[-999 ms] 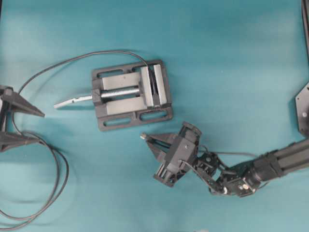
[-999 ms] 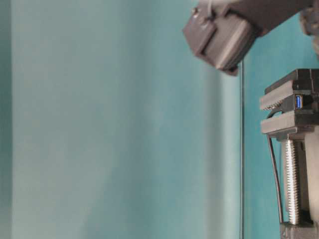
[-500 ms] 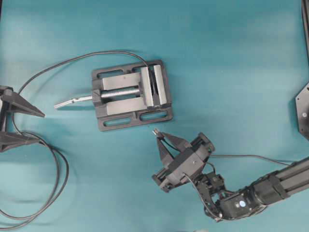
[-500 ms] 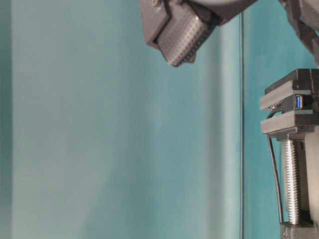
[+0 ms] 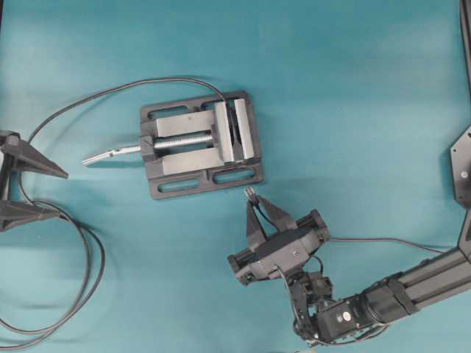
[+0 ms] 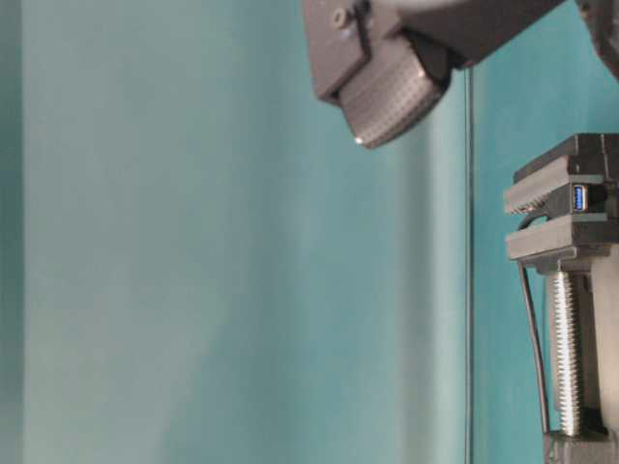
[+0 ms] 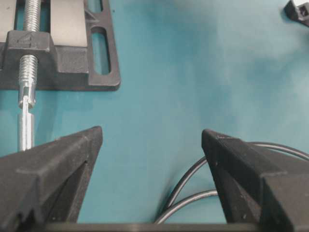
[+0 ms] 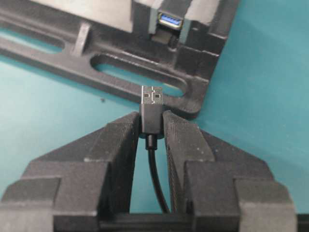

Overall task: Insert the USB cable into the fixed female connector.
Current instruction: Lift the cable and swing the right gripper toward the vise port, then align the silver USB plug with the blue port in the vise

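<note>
My right gripper (image 5: 252, 198) (image 8: 151, 117) is shut on the black plug of the USB cable (image 8: 151, 111). The plug's metal tip (image 8: 151, 95) sticks out past the fingertips toward the vise. The thin cable (image 5: 383, 240) trails off to the right. The fixed female connector (image 8: 170, 20) (image 6: 578, 197) shows its blue opening, clamped between the vise jaws, beyond the plug and slightly to its left. The plug tip hangs just short of the vise base edge, apart from the socket. My left gripper (image 5: 62, 193) (image 7: 152, 133) stands open at the far left with nothing in it.
The grey metal vise (image 5: 165, 163) (image 7: 58, 58) (image 8: 120, 72) sits mid-table, its silver screw handle (image 5: 110, 154) (image 7: 24, 130) pointing left. The long black cable (image 5: 88, 257) (image 7: 203, 193) loops from the vise round under my left gripper. A black mount (image 5: 462, 165) stands at the right edge.
My right gripper has swung with the plug from pointing left to pointing at the vise's near side, and shifted rightward. The left gripper has not moved.
</note>
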Tool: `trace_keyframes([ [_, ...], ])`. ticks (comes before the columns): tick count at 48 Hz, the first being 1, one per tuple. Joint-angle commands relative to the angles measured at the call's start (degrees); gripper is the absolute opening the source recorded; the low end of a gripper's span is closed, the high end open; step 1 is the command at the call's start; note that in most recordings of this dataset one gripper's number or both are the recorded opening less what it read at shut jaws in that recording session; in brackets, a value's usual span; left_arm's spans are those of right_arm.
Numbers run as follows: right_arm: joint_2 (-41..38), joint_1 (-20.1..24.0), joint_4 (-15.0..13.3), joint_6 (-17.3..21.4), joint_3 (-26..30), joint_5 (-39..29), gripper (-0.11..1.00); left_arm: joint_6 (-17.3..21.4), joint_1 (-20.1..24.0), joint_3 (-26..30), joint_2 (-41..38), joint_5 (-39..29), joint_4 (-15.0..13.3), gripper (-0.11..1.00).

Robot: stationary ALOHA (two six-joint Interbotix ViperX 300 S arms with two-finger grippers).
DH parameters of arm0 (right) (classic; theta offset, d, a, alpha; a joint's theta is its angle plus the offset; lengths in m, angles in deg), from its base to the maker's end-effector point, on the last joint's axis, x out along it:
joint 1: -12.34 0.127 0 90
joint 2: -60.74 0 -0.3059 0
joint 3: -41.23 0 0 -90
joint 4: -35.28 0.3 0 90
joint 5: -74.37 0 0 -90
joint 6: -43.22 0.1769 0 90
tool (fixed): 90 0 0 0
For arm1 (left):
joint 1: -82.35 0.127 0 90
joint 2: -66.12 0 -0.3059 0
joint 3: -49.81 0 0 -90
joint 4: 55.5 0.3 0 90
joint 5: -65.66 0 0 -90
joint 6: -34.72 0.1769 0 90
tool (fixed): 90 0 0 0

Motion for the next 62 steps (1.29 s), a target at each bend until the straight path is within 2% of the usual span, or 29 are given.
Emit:
trace_keyframes([
  [1, 0.79, -1.05, 0.26, 0.09, 1.76, 1.14, 0.19, -0.70, -0.18, 0.70, -0.35, 0.44, 0.18, 0.99],
  [11, -0.70, -1.85, 0.44, 0.09, 4.22, 4.31, 0.19, -0.70, -0.18, 0.70, -0.35, 0.44, 0.18, 0.99],
  [19, -1.41, -2.37, 1.85, 0.09, 6.06, 4.92, 0.19, -0.70, -0.18, 0.70, -0.35, 0.44, 0.18, 0.99],
  [62, -2.20, -5.10, 2.29, 0.00, 10.63, 7.38, 0.19, -0.70, -0.18, 0.70, -0.35, 0.44, 0.18, 0.99],
])
